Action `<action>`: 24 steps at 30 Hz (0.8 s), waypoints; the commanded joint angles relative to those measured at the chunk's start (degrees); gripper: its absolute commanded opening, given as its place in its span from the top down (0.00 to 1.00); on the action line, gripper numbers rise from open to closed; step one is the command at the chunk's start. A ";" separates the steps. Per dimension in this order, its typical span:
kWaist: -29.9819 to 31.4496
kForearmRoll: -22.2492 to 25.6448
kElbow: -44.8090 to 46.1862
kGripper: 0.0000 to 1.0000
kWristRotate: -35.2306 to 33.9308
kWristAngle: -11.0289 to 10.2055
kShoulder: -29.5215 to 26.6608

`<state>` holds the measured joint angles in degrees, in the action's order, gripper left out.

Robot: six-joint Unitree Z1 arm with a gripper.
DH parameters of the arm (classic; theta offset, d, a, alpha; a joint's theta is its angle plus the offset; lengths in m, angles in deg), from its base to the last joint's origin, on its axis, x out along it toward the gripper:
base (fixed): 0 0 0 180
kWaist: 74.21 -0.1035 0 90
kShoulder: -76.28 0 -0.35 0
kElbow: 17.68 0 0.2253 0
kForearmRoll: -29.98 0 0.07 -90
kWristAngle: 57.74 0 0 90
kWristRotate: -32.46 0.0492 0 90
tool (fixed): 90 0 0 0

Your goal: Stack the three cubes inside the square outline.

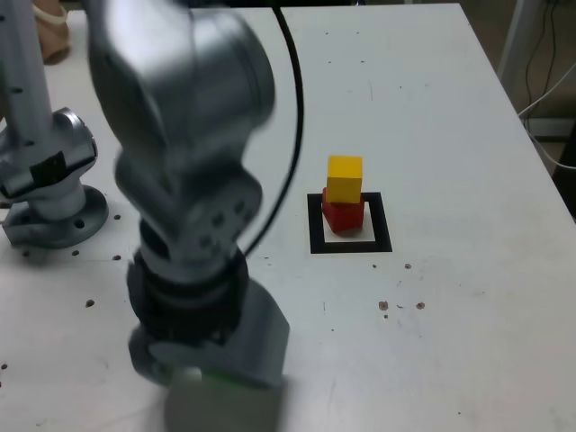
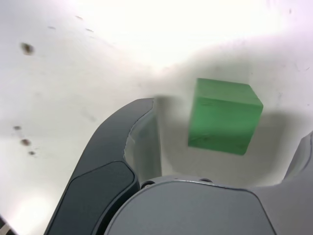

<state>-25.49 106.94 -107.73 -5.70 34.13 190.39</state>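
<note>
Squarely between spread jaws, green cube

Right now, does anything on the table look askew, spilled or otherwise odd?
Slightly. The yellow cube sits on the red cube a little off-centre, and both stand near the middle of the square outline. The green cube lies on the table between the open gripper's jaws. Nothing spilled.

Exterior view: high, angled down over whole surface; wrist view: close behind jaws, facing the same surface
</note>
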 commanded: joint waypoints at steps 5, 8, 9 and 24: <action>-1.05 -0.79 -0.64 0.12 1.57 0.19 2.96; -1.37 -0.63 -1.16 0.16 1.86 -0.70 3.52; -1.49 -0.51 -1.23 0.17 1.89 -1.15 3.56; -2.18 1.99 -1.97 0.30 4.30 -2.76 2.04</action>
<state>-27.56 108.62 -109.38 -1.52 31.52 193.12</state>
